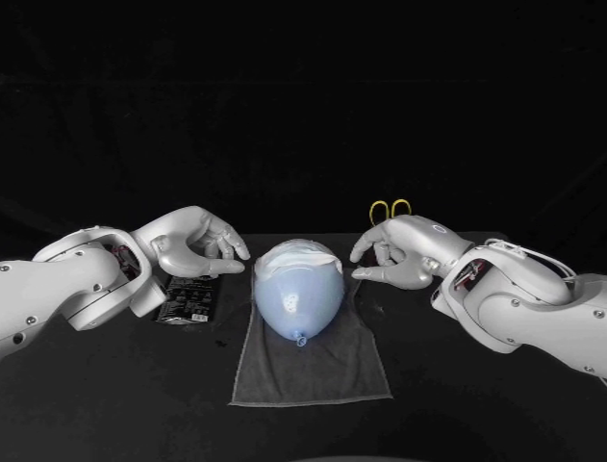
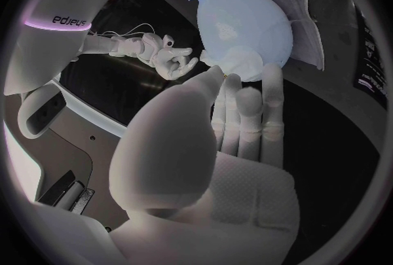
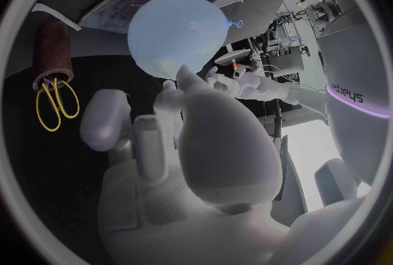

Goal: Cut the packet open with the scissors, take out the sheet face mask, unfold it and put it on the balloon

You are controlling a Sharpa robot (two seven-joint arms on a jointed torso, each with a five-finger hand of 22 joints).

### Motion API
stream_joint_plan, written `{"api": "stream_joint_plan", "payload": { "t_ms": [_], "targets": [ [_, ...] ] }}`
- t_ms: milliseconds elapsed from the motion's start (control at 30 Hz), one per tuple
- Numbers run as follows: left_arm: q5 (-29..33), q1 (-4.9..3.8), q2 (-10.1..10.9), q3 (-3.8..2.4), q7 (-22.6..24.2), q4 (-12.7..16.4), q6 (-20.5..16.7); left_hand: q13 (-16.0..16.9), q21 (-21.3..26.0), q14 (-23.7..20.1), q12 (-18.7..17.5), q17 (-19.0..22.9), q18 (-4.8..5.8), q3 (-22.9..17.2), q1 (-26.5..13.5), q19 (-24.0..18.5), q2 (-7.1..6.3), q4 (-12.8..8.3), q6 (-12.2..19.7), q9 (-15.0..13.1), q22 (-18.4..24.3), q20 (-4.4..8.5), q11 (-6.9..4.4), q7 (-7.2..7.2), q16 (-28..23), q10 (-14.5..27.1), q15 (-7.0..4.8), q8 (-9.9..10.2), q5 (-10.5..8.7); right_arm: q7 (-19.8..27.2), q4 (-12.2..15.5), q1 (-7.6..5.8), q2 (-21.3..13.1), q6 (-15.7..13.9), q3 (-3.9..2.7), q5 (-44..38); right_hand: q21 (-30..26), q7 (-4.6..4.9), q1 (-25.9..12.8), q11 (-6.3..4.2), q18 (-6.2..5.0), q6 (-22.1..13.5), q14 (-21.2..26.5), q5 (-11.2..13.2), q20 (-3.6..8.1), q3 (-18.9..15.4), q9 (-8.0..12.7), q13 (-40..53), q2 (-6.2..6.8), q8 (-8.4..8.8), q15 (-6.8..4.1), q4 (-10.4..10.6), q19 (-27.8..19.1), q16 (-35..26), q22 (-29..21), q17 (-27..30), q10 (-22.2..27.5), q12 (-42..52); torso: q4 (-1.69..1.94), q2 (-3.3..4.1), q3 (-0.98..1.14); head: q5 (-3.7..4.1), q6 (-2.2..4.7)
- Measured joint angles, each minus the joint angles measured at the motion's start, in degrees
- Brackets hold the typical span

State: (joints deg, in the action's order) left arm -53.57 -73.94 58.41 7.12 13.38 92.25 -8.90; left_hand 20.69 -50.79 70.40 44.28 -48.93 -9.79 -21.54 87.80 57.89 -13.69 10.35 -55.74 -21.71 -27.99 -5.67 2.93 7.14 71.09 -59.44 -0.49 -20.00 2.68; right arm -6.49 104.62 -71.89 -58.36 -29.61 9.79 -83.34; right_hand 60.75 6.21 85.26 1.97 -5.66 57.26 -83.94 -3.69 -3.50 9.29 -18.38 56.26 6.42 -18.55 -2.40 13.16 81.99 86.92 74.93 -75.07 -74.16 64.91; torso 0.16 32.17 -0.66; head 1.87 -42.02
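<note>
The balloon is pale blue, with a white sheet on its wide end. The towel is plain grey. The packet is black with white print. The scissors have yellow handles. The surface is black.

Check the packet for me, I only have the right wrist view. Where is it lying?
Observer: The packet lies flat on the table, left of the towel, by the left hand.
Operator: Left hand holding anything?
Observer: No. Its wrist view shows a bare palm, fingers straight, pointing at the balloon.
Operator: Mask on the balloon yet?
Observer: A white crumpled layer covers the balloon's far end. It looks like the mask, but I can't confirm.
</note>
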Motion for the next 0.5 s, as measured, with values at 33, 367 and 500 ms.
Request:
{"api": "stream_joint_plan", "payload": {
  "t_ms": [33, 367, 500],
  "targets": [
    [-0.1, 0.27, 0.1, 0.00, 0.2, 0.2, -0.2, 0.7, -0.9, 0.8, 1.1, -1.6, -0.04, -0.2, -0.1, -0.2, -0.06, 0.0, 0.3, -0.5, -0.6, 0.18, 0.00, -0.13, 1.1, 0.4, -0.02, -0.5, 0.00, 0.2, 0.0, 0.22, 0.0, -0.5, 0.02, 0.3, 0.6, 0.00, 0.0, 0.29, 0.01, 0.0, 0.0, -0.3, -0.01, 0.4, -0.1, 4.2, -0.01, -0.32, 0.01, 0.4, 0.2, 0.3, 0.0, 0.0, -0.4, 3.7, 0.00, 0.01, -0.01, -0.12, -0.04],
    [-1.4, 1.99, 0.0, 0.05, 1.4, 0.9, -2.7, 4.2, -4.2, 3.4, 5.9, -7.4, -0.10, -0.7, -1.2, -1.0, -1.19, 1.0, 1.7, -2.7, -2.9, 0.53, -0.06, 0.00, 4.7, 1.1, -0.02, -3.4, 0.00, 1.3, -0.3, 1.54, 0.7, -4.0, 0.08, 2.4, 2.6, 0.15, 0.0, 0.40, 0.02, -0.6, 0.0, -1.3, -0.11, 1.6, -0.2, 14.3, 0.00, -0.95, 0.02, 1.6, 0.7, 1.2, 0.0, 0.0, -3.2, 11.4, 0.01, 0.02, -0.05, -0.44, -0.01],
    [-1.8, 2.14, -0.3, 0.05, 1.6, 0.7, -3.7, 4.9, -4.9, 4.3, 6.9, -9.0, -0.10, -0.4, -1.9, -1.2, -1.25, 1.6, 2.2, -3.0, -3.3, 0.35, 0.05, 0.04, 5.7, 1.4, 0.01, -3.8, 0.00, 1.3, -0.6, 1.71, 1.3, -5.3, 0.08, 2.7, 2.8, 0.19, 0.3, 0.29, 0.02, -1.0, 0.0, -1.6, -0.11, 1.8, -0.1, 15.1, 0.31, -0.96, 0.03, 1.8, 0.7, 1.2, 0.0, 0.0, -3.8, 12.0, 0.00, 0.07, -0.03, -0.37, 0.06]
  ]
}}
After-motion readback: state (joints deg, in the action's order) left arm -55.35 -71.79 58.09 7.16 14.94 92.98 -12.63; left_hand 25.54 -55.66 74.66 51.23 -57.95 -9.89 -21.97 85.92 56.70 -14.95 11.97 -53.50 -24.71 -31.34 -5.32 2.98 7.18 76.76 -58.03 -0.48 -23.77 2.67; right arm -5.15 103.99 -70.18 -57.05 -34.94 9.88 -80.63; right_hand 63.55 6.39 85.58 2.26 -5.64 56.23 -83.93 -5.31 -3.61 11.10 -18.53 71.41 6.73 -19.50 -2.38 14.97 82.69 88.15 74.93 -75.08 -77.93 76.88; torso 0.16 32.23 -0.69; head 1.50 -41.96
